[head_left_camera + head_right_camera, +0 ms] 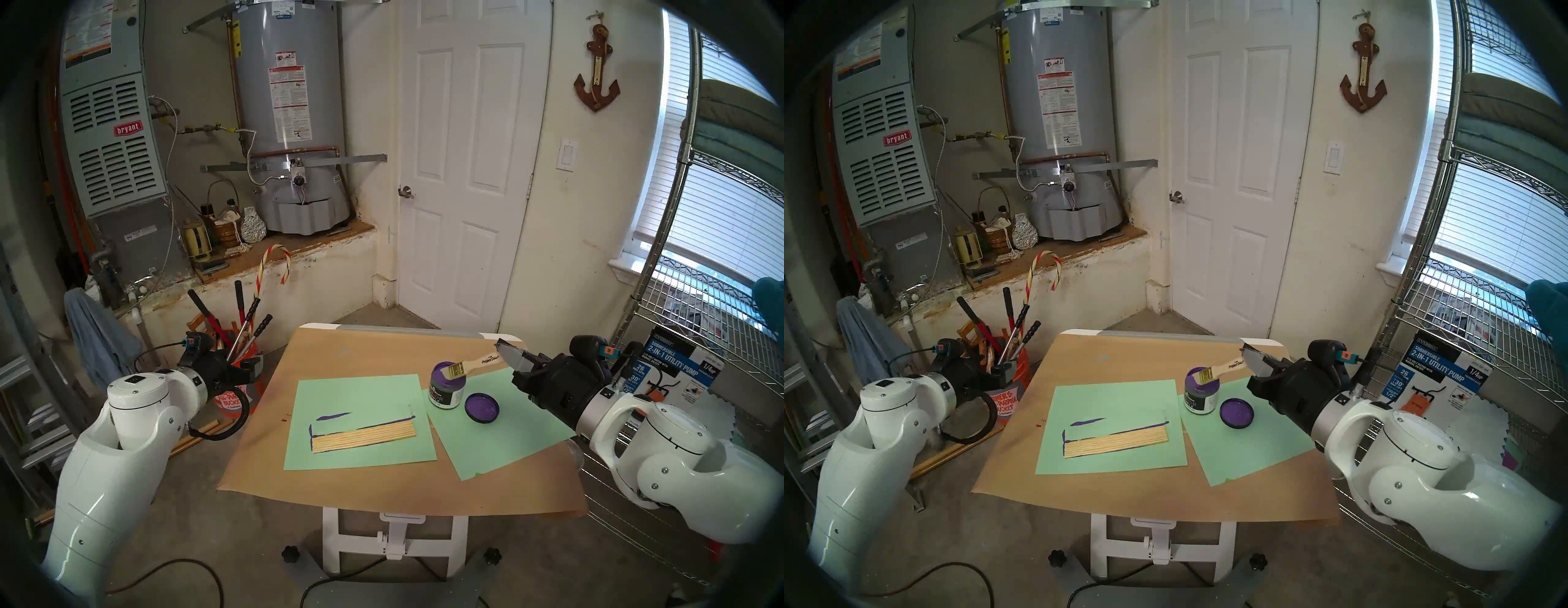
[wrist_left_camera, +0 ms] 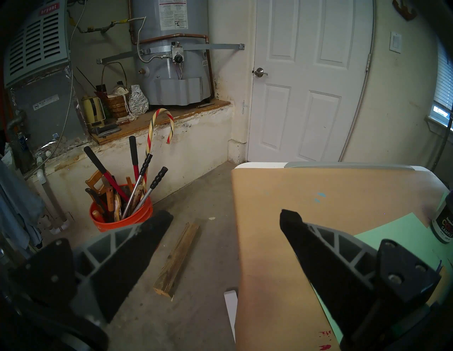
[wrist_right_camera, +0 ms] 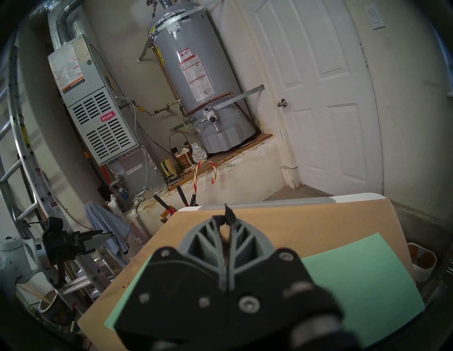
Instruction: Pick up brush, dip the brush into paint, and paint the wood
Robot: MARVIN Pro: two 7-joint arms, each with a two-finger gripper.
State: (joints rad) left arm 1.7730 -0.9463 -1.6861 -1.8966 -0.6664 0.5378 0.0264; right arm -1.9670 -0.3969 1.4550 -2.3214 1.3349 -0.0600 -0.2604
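Right claw [image 1: 507, 354] clenched on brush [image 1: 471, 366] handle; bristles point left-down over paint [image 1: 446, 388]; left claw [image 2: 225, 218] released.

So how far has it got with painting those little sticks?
Done: the brush is picked up, the right gripper shut on its handle. In hand: its bristles sit at the open paint jar, dipping. Left: the wood is mostly bare, purple only along its far and left edges. The left gripper hangs open beside the table.

Your right gripper [image 1: 1250, 361] clamps the brush [image 1: 1225, 368] by its handle, bristles over the open paint jar [image 1: 1201, 395]; the wood [image 1: 1117, 441] lies bare on green paper [image 1: 1110, 424].
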